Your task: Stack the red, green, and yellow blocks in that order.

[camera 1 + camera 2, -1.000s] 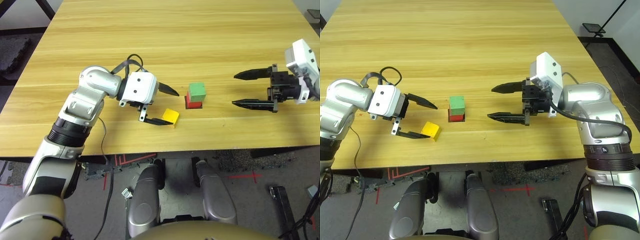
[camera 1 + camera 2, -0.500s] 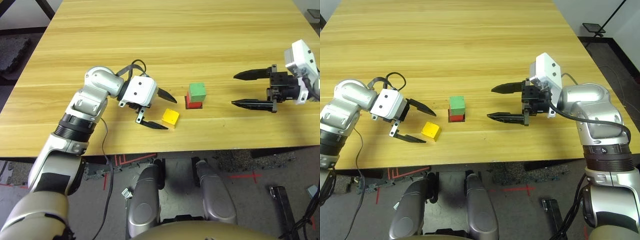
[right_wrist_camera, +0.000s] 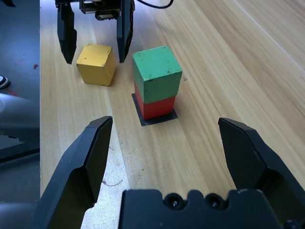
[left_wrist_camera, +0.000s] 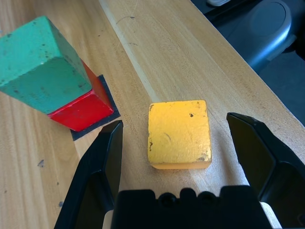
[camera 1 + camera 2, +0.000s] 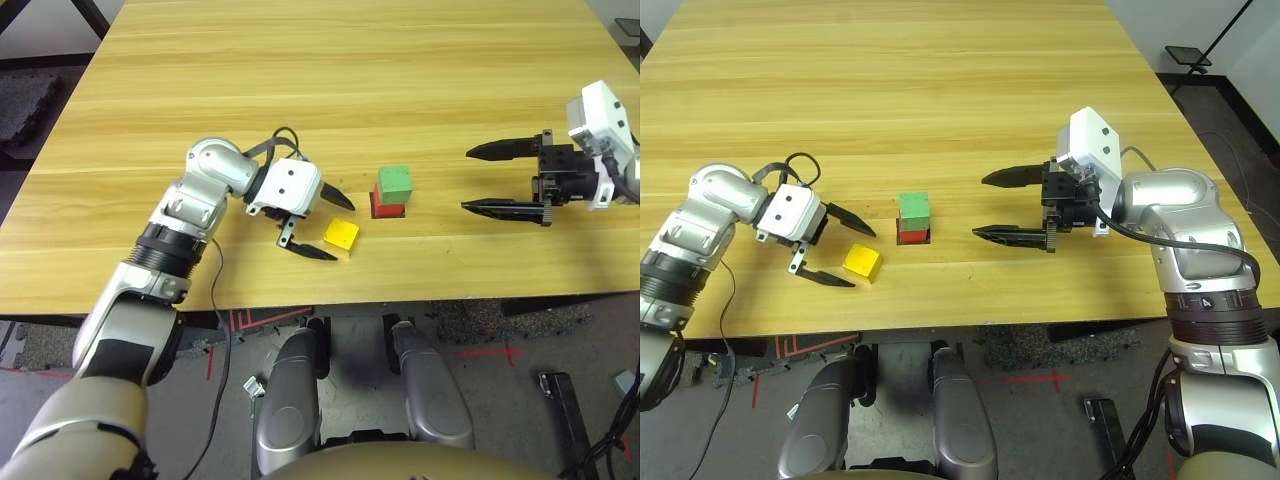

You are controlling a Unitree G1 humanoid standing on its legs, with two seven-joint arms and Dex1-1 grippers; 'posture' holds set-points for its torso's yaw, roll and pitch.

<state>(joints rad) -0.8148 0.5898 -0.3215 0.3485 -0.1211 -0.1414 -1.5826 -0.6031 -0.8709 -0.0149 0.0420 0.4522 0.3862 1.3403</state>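
A pale wood worktop point(image 5: 300, 80) is seen. The left tool point(image 4: 174, 117) is spread wide, empty, around the yellow block point(image 4: 178, 133). Beside it, the red block point(image 3: 156, 109) is topped by the green block point(image 3: 157, 76); if that nearer finger point(image 4: 112, 148) is swung sideways, the stack could be toppled.

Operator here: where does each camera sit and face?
Left and right eyes: head, looking forward and down at the table; both forearms show.
Left wrist: left arm, facing the yellow block between its open fingers.
Right wrist: right arm, looking along its open fingers toward the green block on red.
Both wrist views share all three blocks.
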